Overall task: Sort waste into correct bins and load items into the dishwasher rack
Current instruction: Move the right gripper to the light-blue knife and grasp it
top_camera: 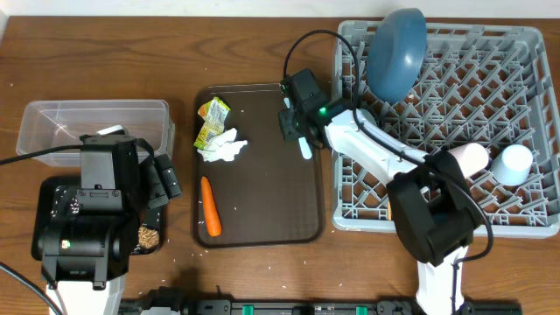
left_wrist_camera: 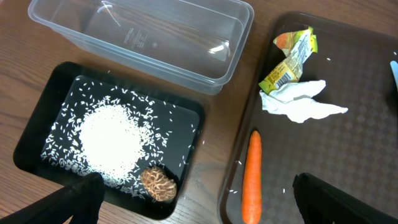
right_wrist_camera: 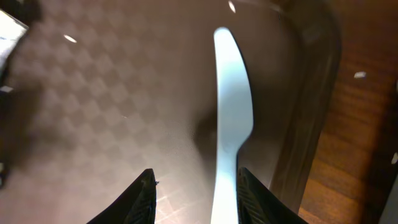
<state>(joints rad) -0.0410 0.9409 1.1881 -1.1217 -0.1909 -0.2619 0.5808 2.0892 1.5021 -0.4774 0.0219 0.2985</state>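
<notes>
Overhead, plate (top_camera: 398,48), pink cup (top_camera: 468,157) and blue cup (top_camera: 514,164) are seen in the rack (top_camera: 525,52). Carrot (top_camera: 210,207), tissue (top_camera: 226,147), wrapper (top_camera: 212,118) and utensil (top_camera: 304,144) are left on the brown tray (top_camera: 271,192). Right gripper (right_wrist_camera: 194,177) is parted astride the utensil; left gripper (left_wrist_camera: 196,183) is spread wide, empty.

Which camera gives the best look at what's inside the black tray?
Left wrist: the whole black tray shows, holding white rice and a brown crumb clump. Overhead, the left arm hides most of it. Right wrist shows none.
</notes>
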